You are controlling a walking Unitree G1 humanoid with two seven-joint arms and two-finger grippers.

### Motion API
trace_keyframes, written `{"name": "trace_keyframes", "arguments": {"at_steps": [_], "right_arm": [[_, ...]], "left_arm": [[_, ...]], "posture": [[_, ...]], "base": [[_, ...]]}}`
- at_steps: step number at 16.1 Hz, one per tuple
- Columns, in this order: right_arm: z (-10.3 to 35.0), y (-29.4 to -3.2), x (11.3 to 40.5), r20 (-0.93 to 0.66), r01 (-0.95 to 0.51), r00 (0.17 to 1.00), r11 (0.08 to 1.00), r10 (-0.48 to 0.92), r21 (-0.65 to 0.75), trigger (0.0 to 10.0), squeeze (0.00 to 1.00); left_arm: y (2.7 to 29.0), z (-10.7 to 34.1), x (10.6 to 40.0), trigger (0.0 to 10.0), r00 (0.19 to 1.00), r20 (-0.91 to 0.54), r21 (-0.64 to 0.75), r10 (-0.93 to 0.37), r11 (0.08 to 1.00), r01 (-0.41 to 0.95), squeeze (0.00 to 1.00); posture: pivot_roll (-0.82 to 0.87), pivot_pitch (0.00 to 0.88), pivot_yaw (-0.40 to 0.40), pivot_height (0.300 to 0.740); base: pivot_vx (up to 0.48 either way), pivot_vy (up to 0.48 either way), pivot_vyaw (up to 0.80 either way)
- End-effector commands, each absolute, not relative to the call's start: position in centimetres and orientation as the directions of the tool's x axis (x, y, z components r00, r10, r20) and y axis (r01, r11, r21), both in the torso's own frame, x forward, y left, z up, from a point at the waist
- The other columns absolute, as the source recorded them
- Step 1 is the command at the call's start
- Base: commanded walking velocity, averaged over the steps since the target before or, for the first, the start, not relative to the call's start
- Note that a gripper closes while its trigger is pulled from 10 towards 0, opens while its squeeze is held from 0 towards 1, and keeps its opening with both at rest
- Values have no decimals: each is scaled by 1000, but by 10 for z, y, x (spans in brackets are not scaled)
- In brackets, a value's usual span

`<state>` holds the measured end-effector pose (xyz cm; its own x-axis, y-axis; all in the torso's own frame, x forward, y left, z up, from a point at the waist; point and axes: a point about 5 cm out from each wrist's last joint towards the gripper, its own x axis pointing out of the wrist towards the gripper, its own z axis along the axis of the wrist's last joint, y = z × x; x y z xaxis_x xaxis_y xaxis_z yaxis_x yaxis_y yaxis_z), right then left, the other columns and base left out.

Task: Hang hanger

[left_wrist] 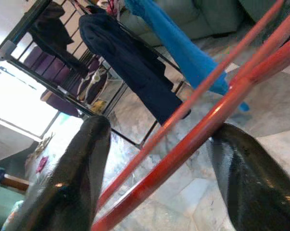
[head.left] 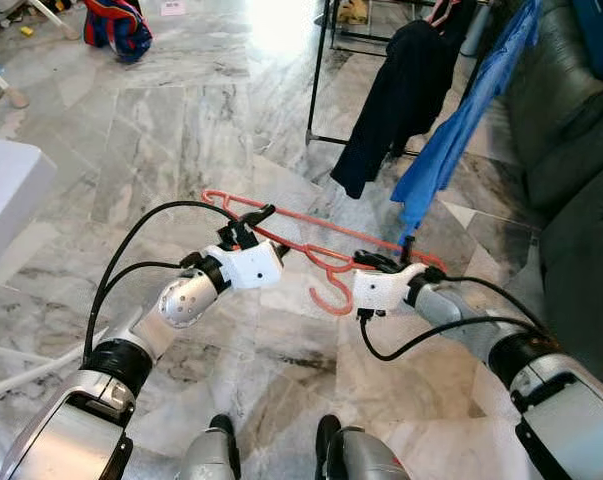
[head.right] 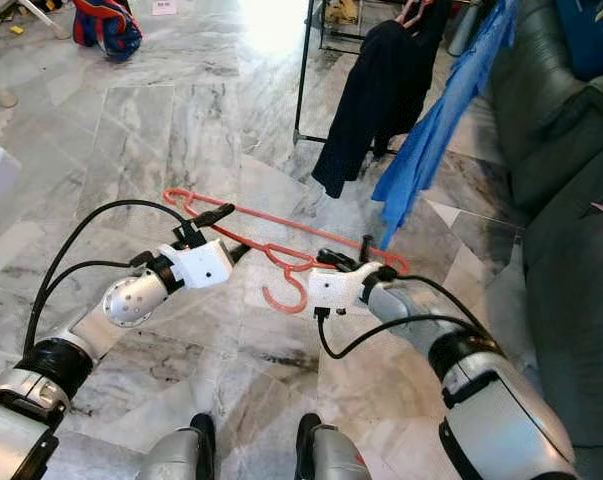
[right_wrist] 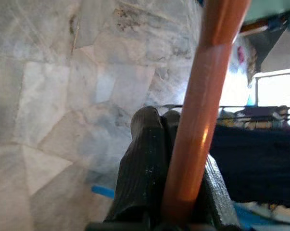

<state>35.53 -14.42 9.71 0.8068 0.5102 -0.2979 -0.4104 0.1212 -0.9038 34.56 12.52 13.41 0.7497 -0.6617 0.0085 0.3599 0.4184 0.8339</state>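
Holding red hanger (head.left: 311,245) in right gripper, left gripper open around it, out in front of torso, over marble floor (head.left: 181,140). Hook of hanger curls down toward robot, between the 2 wrists.

Hidden/unclear: right end of hanger partly covered by right gripper (head.left: 413,252) and its cable. Top of clothes rack (head.left: 321,70) cut off by frame edge, rail not visible. Black garment (head.left: 396,95) and blue garment (head.left: 461,120) hang on rack, their hangers mostly out of frame. Red-blue bundle (head.left: 116,25) far from hanger, across the floor; cannot tell what it is. White furniture edge (head.left: 6,200) cut off beside left arm.

Pose: both forearms bent inward, wrists nearly facing each other. Left gripper (head.left: 253,222) at left shoulder of hanger; in wrist view its fingers (left_wrist: 72,183) spread wide with 2 red bars running through the gap, right finger touching the lower bar, so open around hanger, not clamped. Right gripper at right shoulder of hanger; its fingers (right_wrist: 145,178) pressed together on the red bar, clamped on hanger.

Room: grey-white veined marble tiles, strong glare patch past the rack base. Dark sofa (head.left: 571,130) beyond the right end of hanger, blue garment hanging just in front of it. Rack stands well beyond hanger, garments reaching close to floor.
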Motion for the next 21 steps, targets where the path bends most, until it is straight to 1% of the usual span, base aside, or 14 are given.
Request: {"name": "trace_keyframes", "arguments": {"at_steps": [1,3,6,7,8,11,12,13,14,15,17,18,19,21], "right_arm": [[92,-146,352,-308,-432,810,154,498,-888,0,0],[90,-146,351,-309,-444,813,182,494,-878,0,0],[87,-146,350,-308,-479,821,287,480,-830,0,0],[87,-144,351,-294,-488,833,371,469,-790,0,0],[86,-143,350,-283,-488,842,427,459,-761,0,0],[82,-140,348,-276,-499,849,513,451,-698,0,0],[79,-138,346,-274,-504,853,558,445,-659,0,0],[76,-137,344,-273,-506,856,604,438,-616,0,0],[75,-135,343,-265,-495,865,641,426,-586,0,0],[75,-135,342,-262,-493,867,649,424,-580,0,0],[73,-135,343,-238,-422,906,797,350,-431,0,0],[72,-137,343,-238,-390,918,836,318,-387,0,0],[71,-140,344,-235,-339,933,883,272,-324,0,0],[72,-145,345,-223,-275,951,918,216,-285,235,0]], "left_arm": [[122,125,339,10000,723,-20,827,-690,395,400,1000],[124,121,337,10000,727,-22,829,-687,394,397,1000],[131,111,333,10000,730,-50,814,-681,395,425,1000],[131,106,330,10000,735,-49,769,-676,444,460,1000],[130,97,325,10000,728,-72,731,-682,460,504,1000],[130,87,317,10000,740,-71,695,-669,499,518,1000],[131,82,315,10000,764,-63,657,-642,550,516,1000],[133,78,314,10000,801,-47,606,-597,620,498,1000],[135,77,316,10000,857,-3,549,-515,715,432,1000],[136,77,316,10000,868,6,538,-496,733,415,1000],[144,76,319,10000,950,66,387,-305,886,257,1000],[150,76,320,10000,971,71,349,-230,917,192,1000],[158,74,321,10000,988,63,266,-140,957,119,1000],[165,73,321,10000,997,48,194,-57,980,47,1000]], "posture": [[113,269,-72,740],[110,265,-73,740],[104,257,-77,740],[102,253,-80,740],[101,250,-82,740],[97,246,-86,740],[93,243,-88,740],[91,242,-92,740],[90,240,-93,740],[90,240,-93,740],[86,233,-99,740],[87,232,-102,740],[88,230,-104,740],[87,230,-107,740]], "base": [[0,0,0],[0,0,0],[0,0,0],[0,0,0],[0,0,0],[0,0,0],[0,0,0],[0,0,0],[0,0,0],[0,0,0],[0,0,0],[0,0,0],[0,0,0],[0,0,0]]}}
